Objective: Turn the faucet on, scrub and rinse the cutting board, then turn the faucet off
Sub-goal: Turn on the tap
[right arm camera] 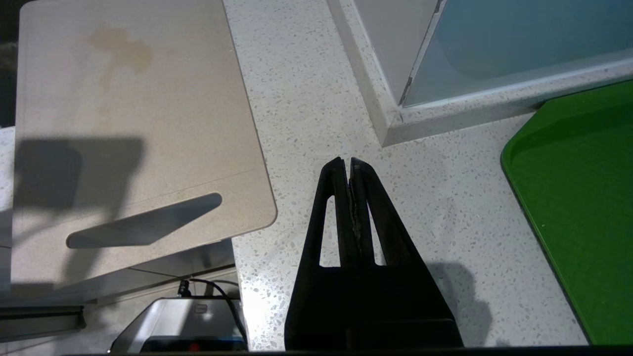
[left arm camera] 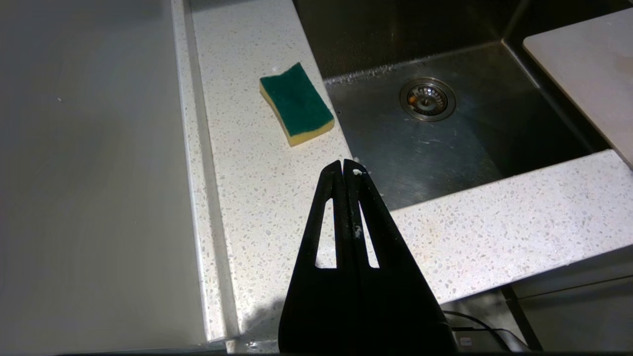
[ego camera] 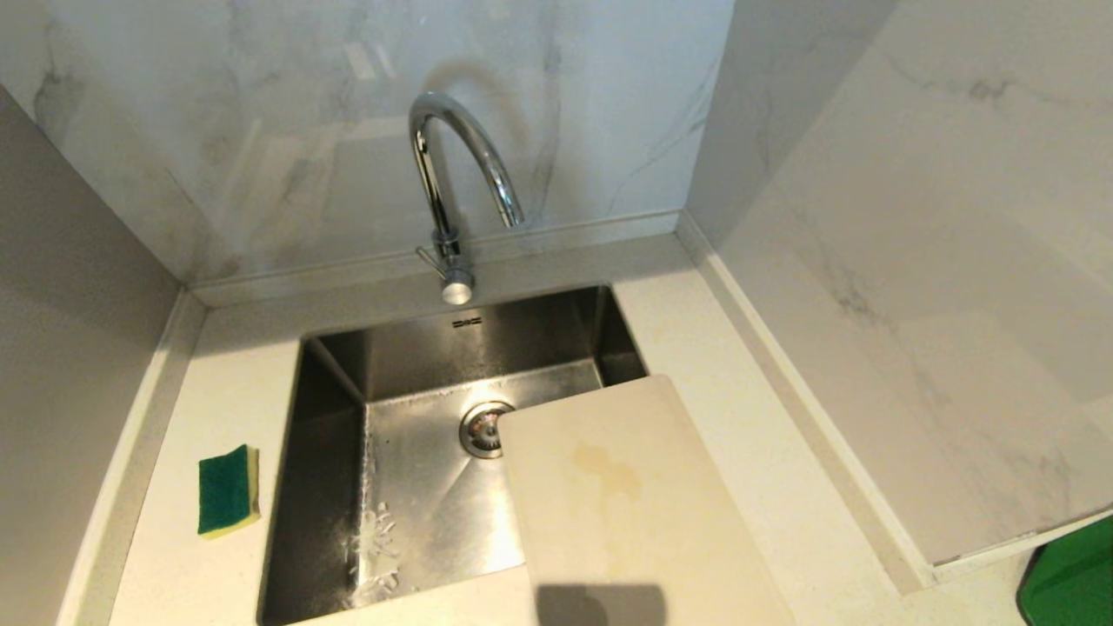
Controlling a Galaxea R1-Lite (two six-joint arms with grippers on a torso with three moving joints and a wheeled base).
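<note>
From my seat the head view is evenly lit and fairly sharp. Glare sits on the stainless steel sink floor [ego camera: 435,487] by the drain, and a bright streak runs down the arched chrome faucet [ego camera: 452,174], which throws a soft shadow on the marble wall. A boxy dark shadow lies across the cream plastic cutting board [right arm camera: 138,123]. Both wrist views look dimmer, and their lower edges go black.
</note>
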